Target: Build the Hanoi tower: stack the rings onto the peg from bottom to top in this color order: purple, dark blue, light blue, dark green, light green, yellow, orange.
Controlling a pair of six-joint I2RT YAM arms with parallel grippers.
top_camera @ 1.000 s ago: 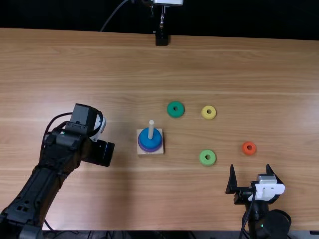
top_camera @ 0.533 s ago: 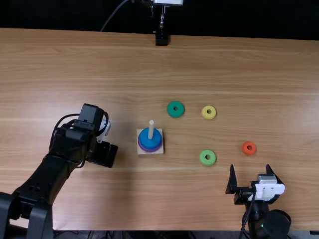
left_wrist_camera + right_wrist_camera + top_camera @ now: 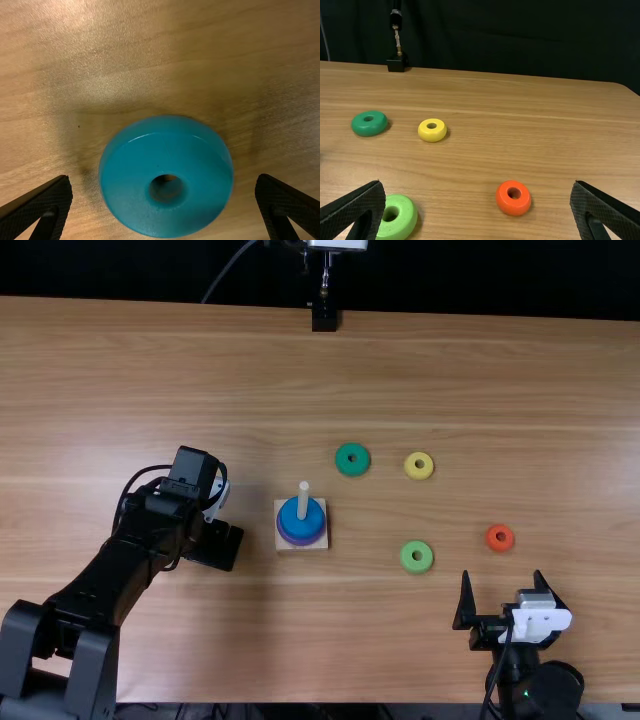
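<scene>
Open lane between wooden base (image 3: 321, 542) and light green ring (image 3: 408, 564); upright peg (image 3: 303, 500) stands between left arm (image 3: 118, 578) and that lane.

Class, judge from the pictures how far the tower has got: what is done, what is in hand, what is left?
Done: purple, then dark blue, sit on the peg.
In hand: nothing gripped, but the left gripper is open around light blue, probably next.
Left: light blue, then dark green, light green, yellow and orange, all loose on the table.
</scene>
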